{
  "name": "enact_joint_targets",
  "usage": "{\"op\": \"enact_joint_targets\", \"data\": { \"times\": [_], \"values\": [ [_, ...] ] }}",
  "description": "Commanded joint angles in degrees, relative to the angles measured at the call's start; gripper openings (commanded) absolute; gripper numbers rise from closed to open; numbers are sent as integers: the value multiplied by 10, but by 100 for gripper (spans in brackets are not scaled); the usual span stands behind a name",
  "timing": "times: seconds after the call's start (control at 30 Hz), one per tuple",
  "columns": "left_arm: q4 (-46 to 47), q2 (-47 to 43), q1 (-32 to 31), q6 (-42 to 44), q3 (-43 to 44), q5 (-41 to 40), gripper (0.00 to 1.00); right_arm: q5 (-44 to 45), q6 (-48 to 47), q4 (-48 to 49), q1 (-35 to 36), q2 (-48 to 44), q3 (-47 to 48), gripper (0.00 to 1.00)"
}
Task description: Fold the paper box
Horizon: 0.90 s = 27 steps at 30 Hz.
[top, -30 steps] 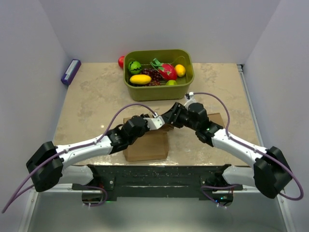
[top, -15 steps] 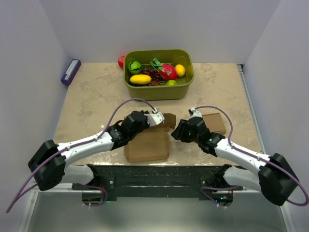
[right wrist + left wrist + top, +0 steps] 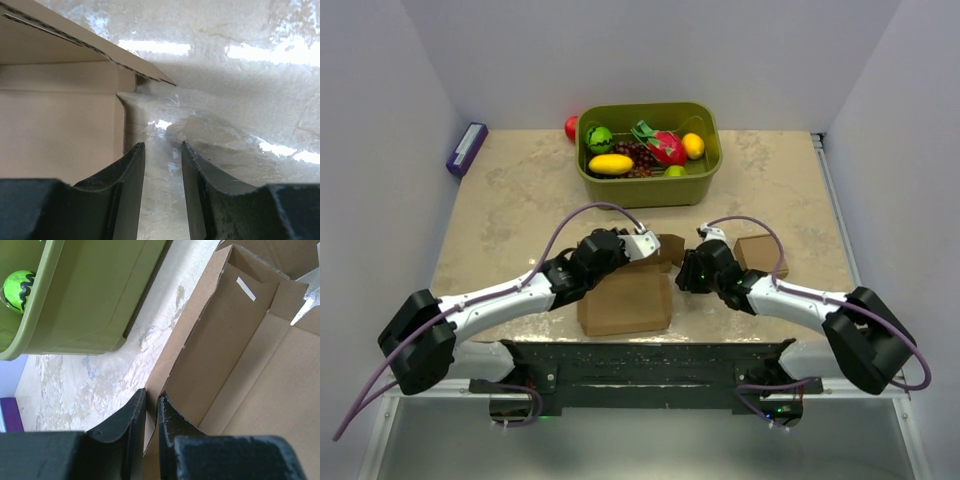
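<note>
Left fingers [image 3: 125, 422] clamp the box [image 3: 235, 370] wall edge; right fingers [image 3: 125, 200] parted, empty, beside a flap. Light, stiff cardboard, likely bending only at creases: grip flap edges.

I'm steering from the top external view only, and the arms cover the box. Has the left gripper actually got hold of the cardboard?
Observer: Yes. The left wrist view shows the left gripper pinched on an upright wall of the paper box, one finger outside, one inside.
Operator: And the right one?
Observer: The right gripper is open, with only bare table between its fingers. A box flap sits beside them, not between them.
Operator: Anything inside the box?
Observer: What the left wrist view shows of the inside is bare cardboard, apart from a small pale strip near the far corner.
</note>
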Motion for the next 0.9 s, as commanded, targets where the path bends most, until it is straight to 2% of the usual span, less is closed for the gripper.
{"op": "enact_joint_targets", "data": {
  "times": [0.0,0.2,0.47,0.6,0.87],
  "values": [
    [-51,23,-5,-25,-7,31,3,2,-37,34,1,18,48,39],
    [-48,31,-5,-24,-10,33,1,12,-43,59,1,76,82,47],
    [-61,49,-5,-30,-3,35,0,47,-45,99,1,127,93,47],
    [-67,48,-5,-33,3,38,0,51,-60,151,2,116,64,43],
    [-71,58,-11,-43,11,38,0,19,-70,142,3,76,37,32]
  ]
}}
